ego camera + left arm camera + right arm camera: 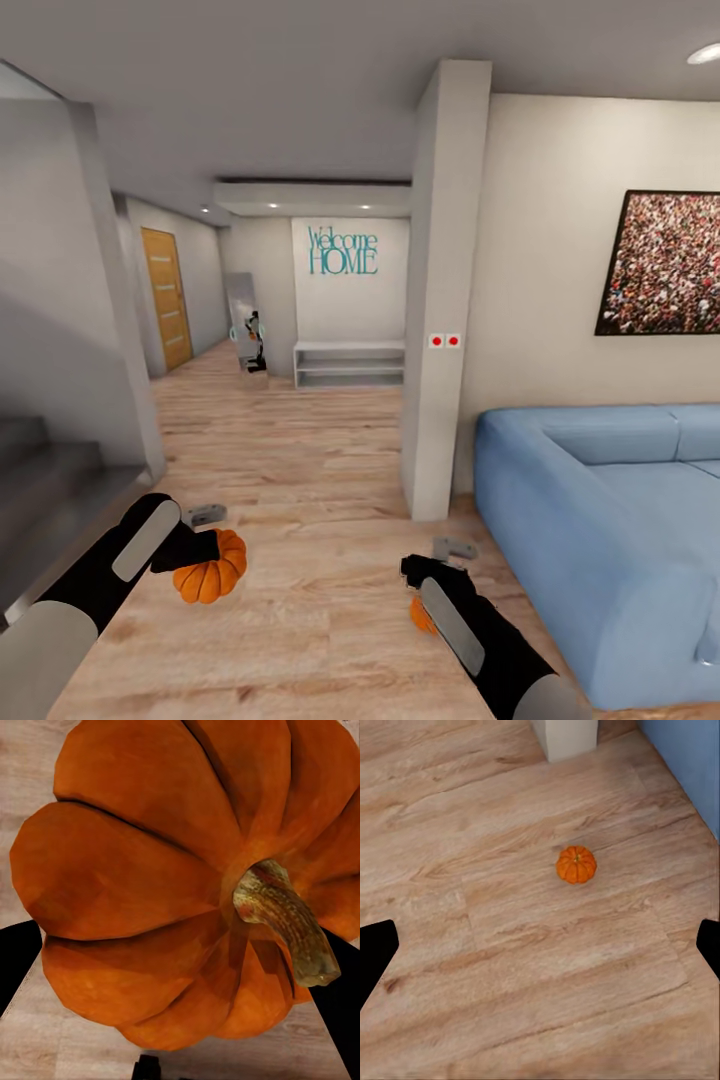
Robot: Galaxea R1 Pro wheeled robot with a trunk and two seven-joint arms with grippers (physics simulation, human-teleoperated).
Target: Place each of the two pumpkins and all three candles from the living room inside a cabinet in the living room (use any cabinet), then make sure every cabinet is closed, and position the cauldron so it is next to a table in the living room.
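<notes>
Orange pumpkin (pixel 150 870) pinched in left pincer (pixel 205 550); right pincer (pixel 432 580) spread.

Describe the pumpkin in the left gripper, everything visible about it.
The pumpkin is small, squat and deep orange, with broad rounded ribs divided by dark creases. A short, curved, rough brown-green stem rises from a dip at its top. The left wrist view shows the gripper's black fingers on either side of it. In the head view it sits at the tip of the left gripper, held clear above the wooden floor, and looks whole and undamaged.
</notes>
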